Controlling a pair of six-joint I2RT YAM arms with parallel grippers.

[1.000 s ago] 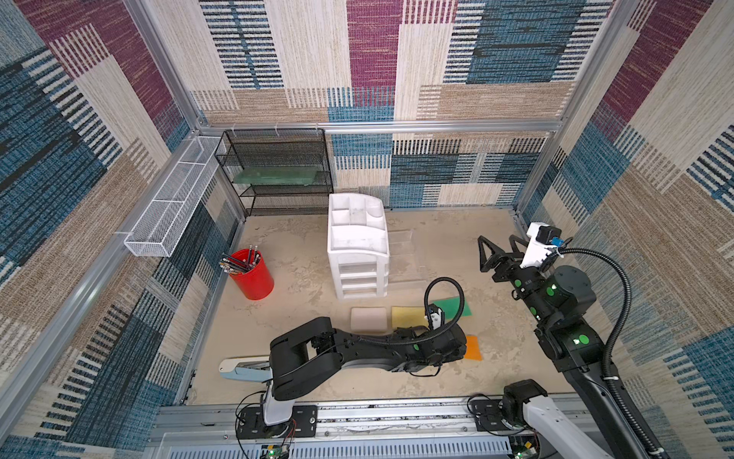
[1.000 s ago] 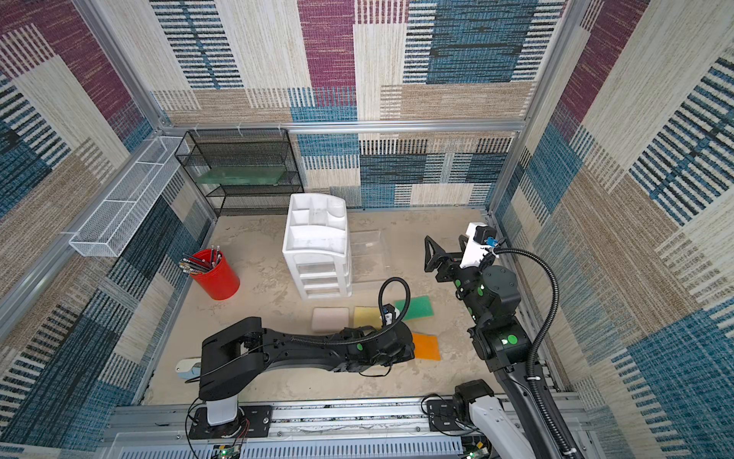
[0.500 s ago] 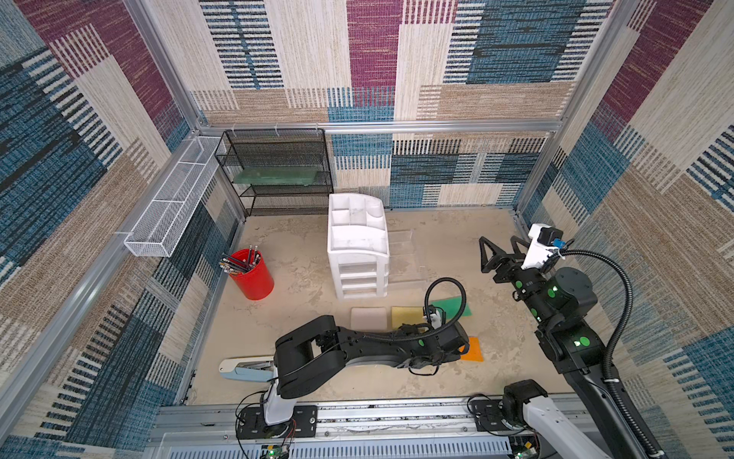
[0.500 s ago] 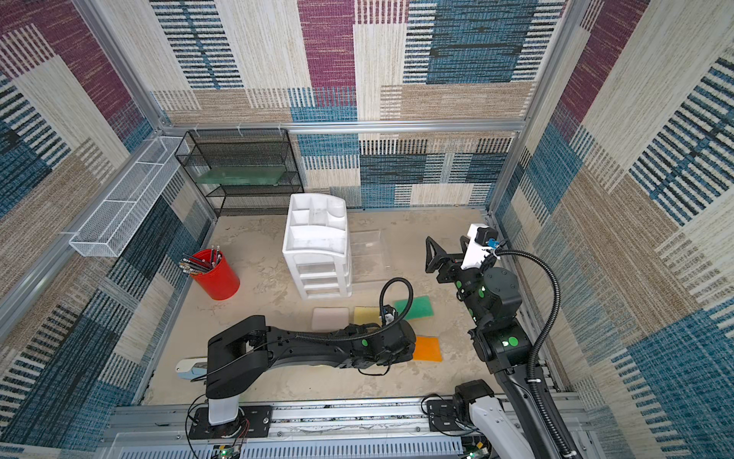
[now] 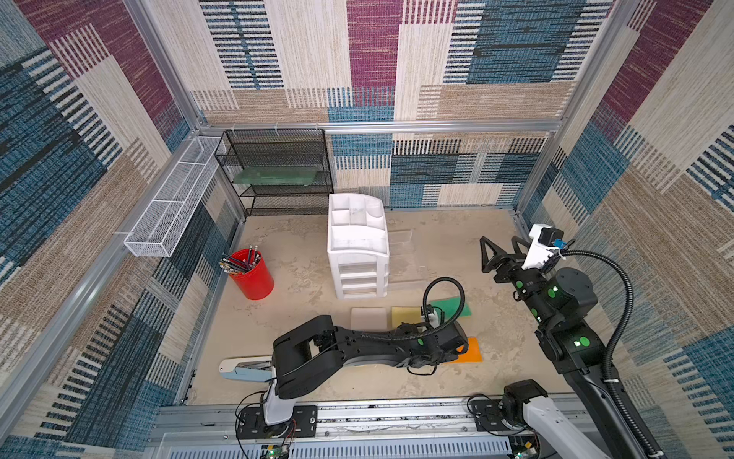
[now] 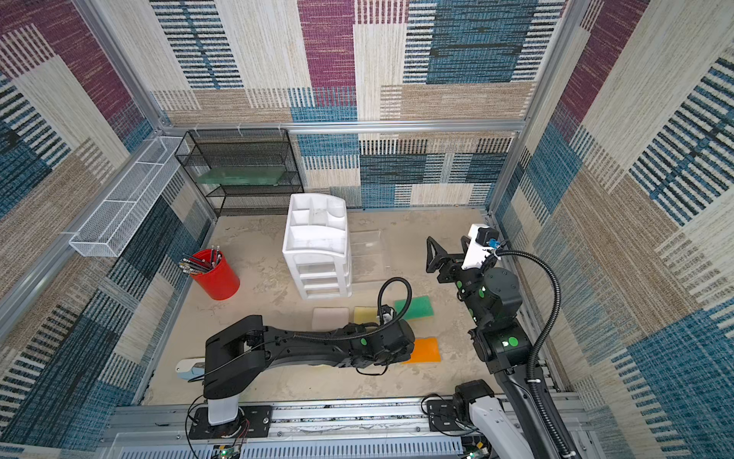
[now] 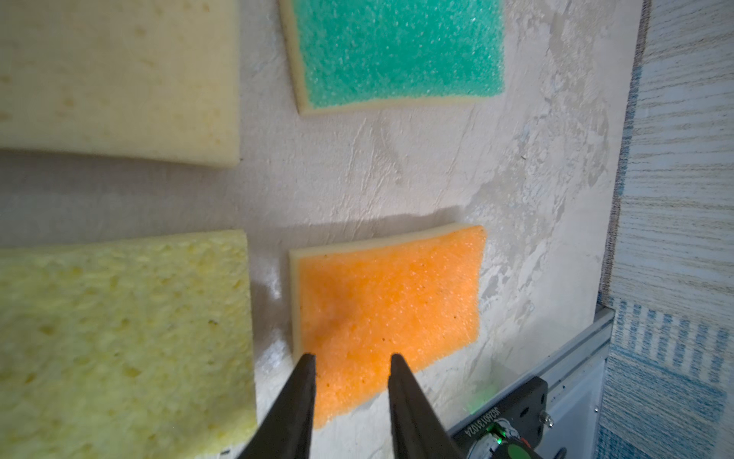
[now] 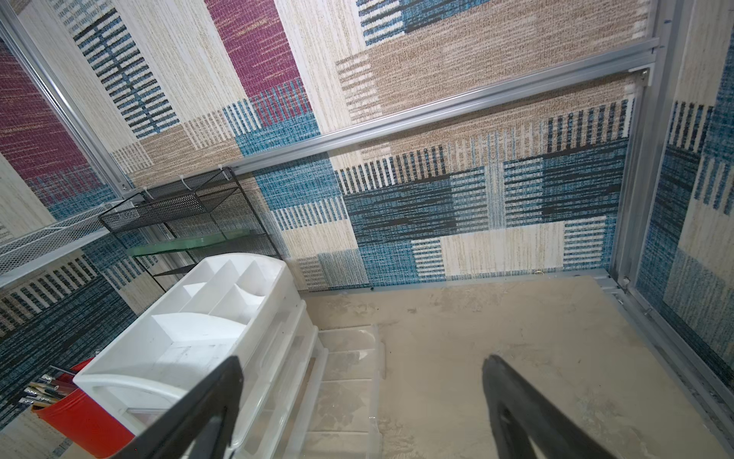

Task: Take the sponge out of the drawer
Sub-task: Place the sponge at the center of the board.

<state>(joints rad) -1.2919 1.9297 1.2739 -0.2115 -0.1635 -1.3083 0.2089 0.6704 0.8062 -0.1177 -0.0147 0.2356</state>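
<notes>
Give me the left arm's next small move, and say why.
Probably raise the left gripper straight up, then pull it away. Its jaws stand apart over the orange sponge and grip nothing. The sponge lies flat on the table, outside the drawer, apart from the green sponge. It seems delivered, and lifting first should avoid dragging it.

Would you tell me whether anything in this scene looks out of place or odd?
The chest has its clear drawers pulled out in a staircase, apparently empty. The orange sponge lies on the table with slightly bowed edges. Otherwise nothing stands out.
</notes>
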